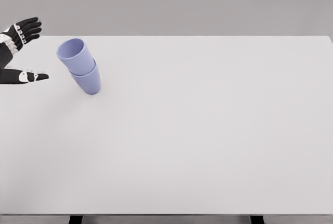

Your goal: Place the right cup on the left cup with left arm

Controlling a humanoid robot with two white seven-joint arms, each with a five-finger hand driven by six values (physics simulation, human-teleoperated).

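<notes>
left of the nested cups on the surface, i see my left hand spread, holding nothing.

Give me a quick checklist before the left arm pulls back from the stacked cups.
1. Upper cup nested in lower cup: ok.
2. Left hand clear of the stack: ok, fingers spread, gap visible.
3. Stack upright: cannot tell, it looks tilted toward the left hand.
4. Stack well inside the table edges: ok.
5. Right arm out of the way: ok, not in view.
</notes>
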